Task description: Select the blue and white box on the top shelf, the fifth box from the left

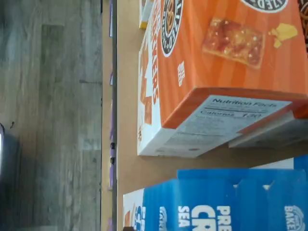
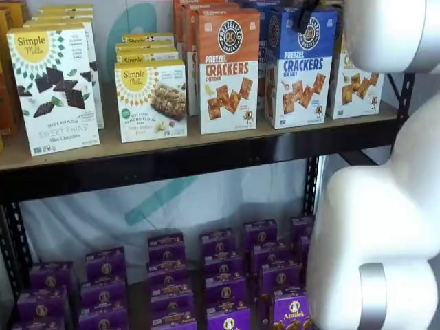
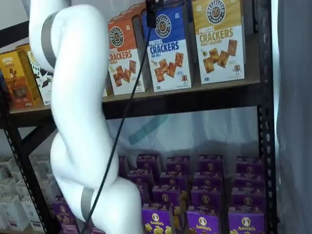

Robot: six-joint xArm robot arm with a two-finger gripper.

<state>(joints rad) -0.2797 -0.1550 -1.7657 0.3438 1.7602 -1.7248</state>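
Observation:
The blue and white box (image 2: 302,69) stands upright on the top shelf (image 2: 180,139), between an orange box and a yellow-topped box; it shows in both shelf views (image 3: 168,48). In the wrist view its blue top (image 1: 216,204) lies close under the camera on the tan board (image 1: 127,96). Only the black fingers of my gripper (image 2: 306,15) show, hanging in front of the blue box's upper part, with a cable beside them in a shelf view (image 3: 152,12). No gap between the fingers shows, and I cannot tell whether they touch the box.
The orange Cheddar box (image 2: 228,72) stands left of the blue one, the yellow-topped box (image 3: 219,39) to its right. Simple Mills boxes (image 2: 55,82) fill the shelf's left. Purple Annie's boxes (image 2: 220,275) fill the lower shelf. My white arm (image 3: 78,122) stands before the rack.

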